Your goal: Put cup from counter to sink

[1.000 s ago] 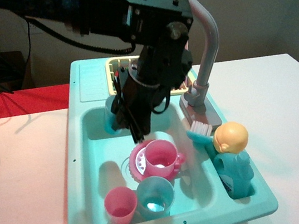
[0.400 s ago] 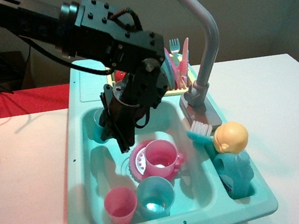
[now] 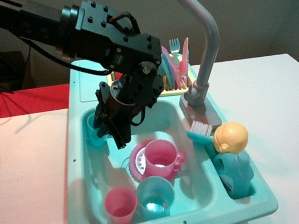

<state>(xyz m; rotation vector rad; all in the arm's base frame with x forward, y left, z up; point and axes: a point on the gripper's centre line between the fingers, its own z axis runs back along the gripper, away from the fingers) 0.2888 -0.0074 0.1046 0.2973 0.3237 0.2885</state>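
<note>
— Cup (image 3: 93, 133) first: where is it sitting?

— It is standing upright in the back left corner of the sink (image 3: 193, 193), close against the left wall and well below the counter (image 3: 71, 151) ledge. Only a sliver of its light-blue side and rim is showing, because the gripper (image 3: 108, 130) is hanging right over it.

— Is the gripper clamping it?

— The dark fingers (image 3: 119, 135) are reaching down at the cup, one of them crossing its right side, but the black housing is hiding the contact, so I cannot tell whether the jaws are closed on it or apart.

— What else is lying in the basin?

— A pink cup with a handle (image 3: 161, 158) is sitting on a pink plate (image 3: 137, 164) near the middle. In front of it, a wider pale blue cup (image 3: 155, 197) and a pink tumbler (image 3: 120, 205) are standing side by side, touching, near the front wall.

— And around the rim?

— The grey faucet (image 3: 204, 58) is rising from the back right edge. A yellow dish rack (image 3: 174, 83) behind the arm is holding pink plates and cutlery. On the right, a brush with white bristles (image 3: 200, 129) is lying just beside a blue bottle with a yellow round cap (image 3: 230, 152) that is standing in its own side pocket.
</note>
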